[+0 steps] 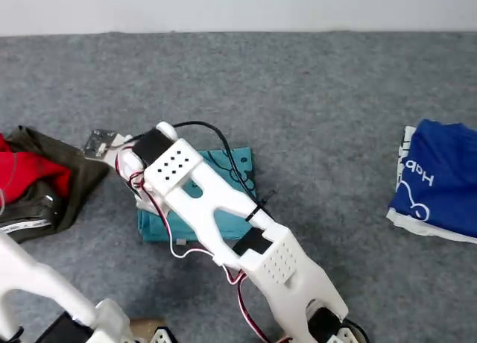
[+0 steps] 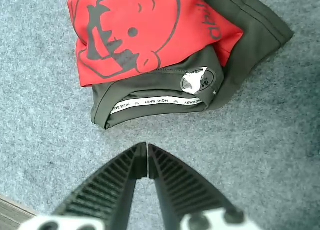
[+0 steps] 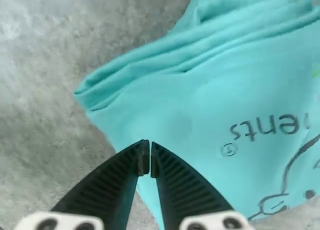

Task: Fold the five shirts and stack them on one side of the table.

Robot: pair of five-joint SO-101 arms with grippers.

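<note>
My right jaws are together over the folded teal shirt [image 3: 215, 105], worktop [image 1: 320, 97] centre; left jaws together by the red-on-olive pile [image 2: 150, 65] at 9 o'clock. Fold looks done. Next: jaws apart, pinch, carry to pile.

The high camera is looking steeply down over the grey tabletop [image 1: 313, 89] from the arms' side. The left wrist camera is looking past the left jaws, fairly near, at the red shirt [image 2: 145, 30] lying on the dark shirt [image 2: 250, 45], a pile the high view is showing at its left edge. The right wrist camera is peering from much closer past the right jaws at the teal shirt [image 3: 210, 100], which the high view is showing under the right arm [image 1: 216, 201].
</note>
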